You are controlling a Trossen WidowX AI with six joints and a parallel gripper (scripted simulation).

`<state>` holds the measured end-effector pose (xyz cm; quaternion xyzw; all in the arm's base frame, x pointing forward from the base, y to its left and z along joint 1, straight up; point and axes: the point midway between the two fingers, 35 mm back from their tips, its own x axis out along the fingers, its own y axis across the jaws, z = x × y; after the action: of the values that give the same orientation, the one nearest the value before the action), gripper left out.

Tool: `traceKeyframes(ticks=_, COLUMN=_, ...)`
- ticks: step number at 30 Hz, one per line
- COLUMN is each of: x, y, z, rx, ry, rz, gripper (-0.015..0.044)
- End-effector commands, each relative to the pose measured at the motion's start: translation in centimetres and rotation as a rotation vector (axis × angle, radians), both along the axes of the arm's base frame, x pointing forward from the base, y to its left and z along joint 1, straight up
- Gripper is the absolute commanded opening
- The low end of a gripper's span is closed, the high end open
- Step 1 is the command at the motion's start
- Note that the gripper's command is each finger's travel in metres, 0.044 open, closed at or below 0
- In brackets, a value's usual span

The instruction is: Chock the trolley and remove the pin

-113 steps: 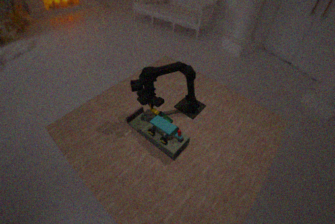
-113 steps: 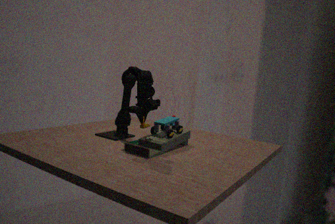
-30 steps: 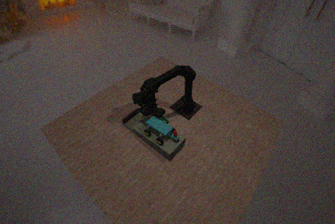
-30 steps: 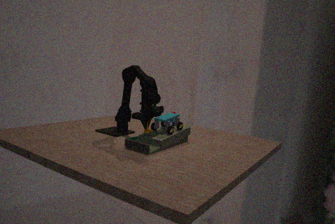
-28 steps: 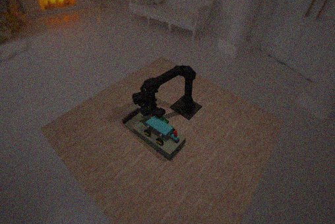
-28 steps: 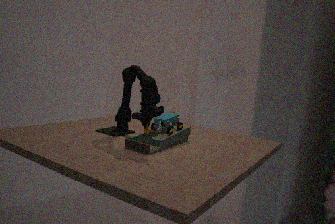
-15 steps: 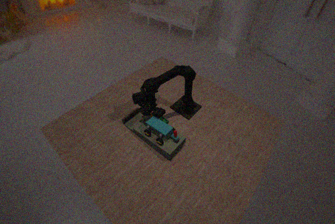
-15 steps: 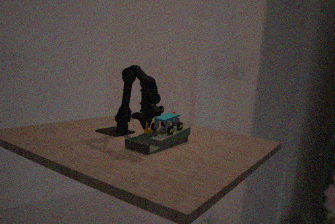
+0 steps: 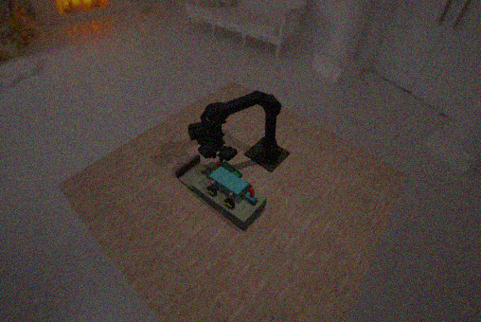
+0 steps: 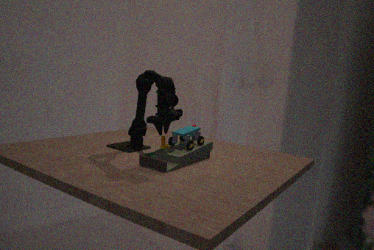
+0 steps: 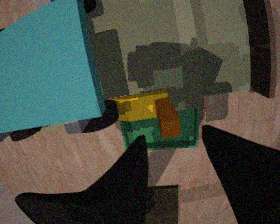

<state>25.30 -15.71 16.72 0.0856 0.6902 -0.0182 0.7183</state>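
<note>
The trolley (image 9: 229, 180) (image 10: 187, 131) (image 11: 41, 70), with a blue top, stands on the ramp (image 9: 246, 220) (image 10: 154, 162) (image 11: 141, 17). The red-headed stop pin (image 9: 251, 191) (image 10: 193, 126) is at its uphill end. The yellow chock (image 10: 163, 143) (image 11: 136, 108) stands upright by the trolley's downhill wheel (image 11: 109, 115). In the wrist view its yellow block meets the wheel's edge; exact contact is unclear. My gripper (image 10: 163, 134) (image 11: 174, 136) is partly open and empty, its tips above the chock's orange handle (image 9: 218, 164) (image 11: 168, 118). The chock's rubber base is mostly hidden.
The green tray (image 9: 233, 168) (image 11: 187, 146) lies beside the ramp on the arm's side, partly hidden behind the trolley in the top view. A raised dark end wall (image 11: 260, 45) closes the ramp's low end. The arm's base plate (image 9: 267, 154) (image 10: 125, 147) is near the tray.
</note>
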Motion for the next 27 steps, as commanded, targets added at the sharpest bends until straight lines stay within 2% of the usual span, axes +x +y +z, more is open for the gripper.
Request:
traceKeyframes(ticks=1, x=0.1, y=-0.1, z=1.2, rx=0.004, ry=-0.006, rz=0.006, gripper=0.0190)
traceKeyframes(ticks=2, x=0.1, y=-0.1, z=1.3, rx=0.004, ry=-0.006, rz=0.006, gripper=0.0190)
traceKeyframes(ticks=6, x=0.0, y=-0.1, z=0.6, rx=-0.001, ry=-0.001, rz=0.000, gripper=0.0295)
traceKeyframes(ticks=10, x=1.3, y=1.4, z=2.5, rx=-0.013, ry=-0.088, rz=0.092, gripper=0.0190)
traceKeyframes(ticks=27, x=4.3, y=7.0, z=3.7, rx=0.105, ry=-0.025, rz=-0.468, gripper=0.0190)
